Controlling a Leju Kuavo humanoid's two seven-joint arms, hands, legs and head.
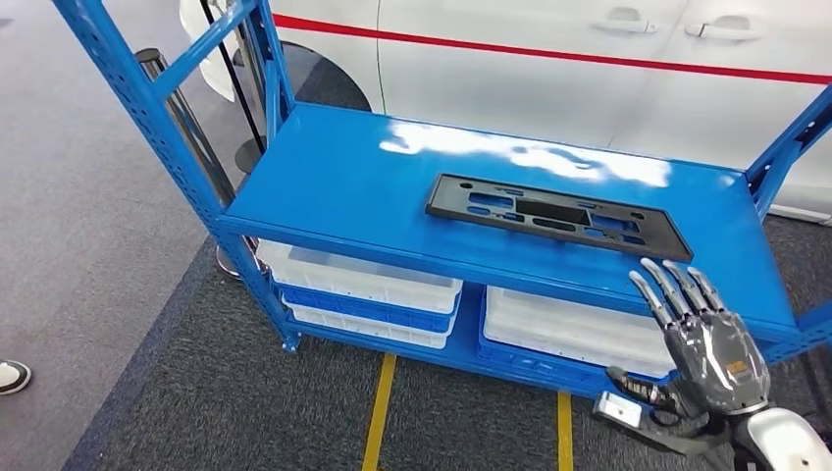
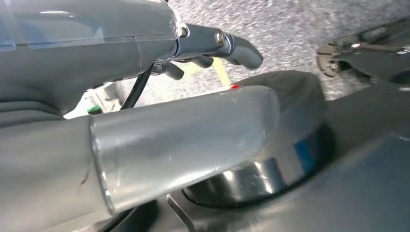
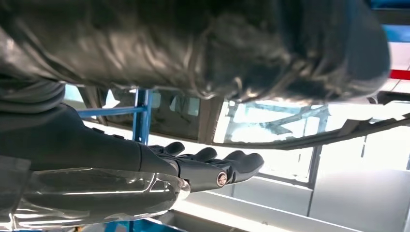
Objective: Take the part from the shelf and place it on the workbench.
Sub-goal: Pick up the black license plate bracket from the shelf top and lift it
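Head view: black part flat on blue shelf, just beyond empty, spread right robot hand.

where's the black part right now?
In the head view the black part lies flat on the blue shelf's top, right of centre, just beyond the right hand.

Open blue shelf top around the part, uprights at corners

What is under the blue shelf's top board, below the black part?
Under the blue shelf's top board, white bins are stacked in two piles, left and right, on a lower level. Their contents cannot be seen; the board covers them. The black part lies flat on top.
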